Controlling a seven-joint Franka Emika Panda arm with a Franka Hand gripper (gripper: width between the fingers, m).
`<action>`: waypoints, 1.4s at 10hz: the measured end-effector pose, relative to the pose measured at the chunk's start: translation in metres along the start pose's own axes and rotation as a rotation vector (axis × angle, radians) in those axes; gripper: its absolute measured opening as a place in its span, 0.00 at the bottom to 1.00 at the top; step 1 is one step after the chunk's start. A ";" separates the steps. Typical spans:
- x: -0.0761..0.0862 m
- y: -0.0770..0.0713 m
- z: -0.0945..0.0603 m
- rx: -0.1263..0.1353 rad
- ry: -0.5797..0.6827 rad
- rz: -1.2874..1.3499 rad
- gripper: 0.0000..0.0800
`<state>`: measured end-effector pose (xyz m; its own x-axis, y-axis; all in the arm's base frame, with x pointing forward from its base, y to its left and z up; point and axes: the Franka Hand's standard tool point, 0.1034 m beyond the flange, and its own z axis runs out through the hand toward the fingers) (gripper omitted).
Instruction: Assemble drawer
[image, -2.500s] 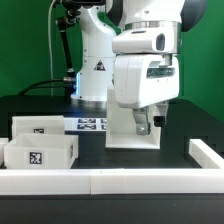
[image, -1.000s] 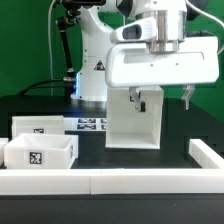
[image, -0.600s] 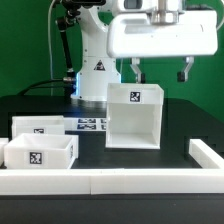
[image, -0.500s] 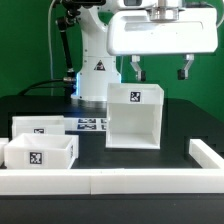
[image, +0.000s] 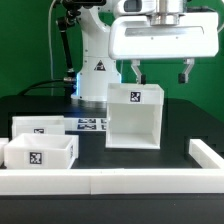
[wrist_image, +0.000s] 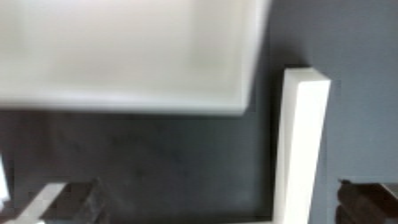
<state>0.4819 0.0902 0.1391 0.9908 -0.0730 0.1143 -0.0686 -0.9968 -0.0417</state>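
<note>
The drawer's tall white shell (image: 134, 118) stands upright on the black table, open toward the camera, with a tag on its top front edge. Two shallow white trays with tags sit at the exterior view's left, one in front (image: 40, 153) and one behind (image: 45, 126). My gripper (image: 160, 72) hangs above the shell, open wide and empty, its fingers (image: 136, 70) apart above the shell's top edge. In the wrist view the shell (wrist_image: 134, 55) is a blurred white block, and a white rail (wrist_image: 306, 140) runs beside it.
A low white border rail (image: 110, 181) runs along the table's front, with a short piece at the exterior view's right (image: 208, 152). The marker board (image: 90, 124) lies flat behind the trays. The arm's white base (image: 95, 60) stands at the back.
My gripper has risen from in front of the shell to above it and stayed wide open. The shell stays upright where it was. In the last half second only my gripper moved.
</note>
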 end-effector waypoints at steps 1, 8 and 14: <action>-0.016 -0.004 -0.003 -0.014 -0.030 0.027 0.81; -0.057 -0.007 0.024 -0.007 -0.028 0.046 0.81; -0.058 -0.006 0.032 -0.002 -0.025 0.029 0.30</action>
<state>0.4286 0.1017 0.1011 0.9910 -0.1008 0.0884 -0.0974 -0.9943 -0.0423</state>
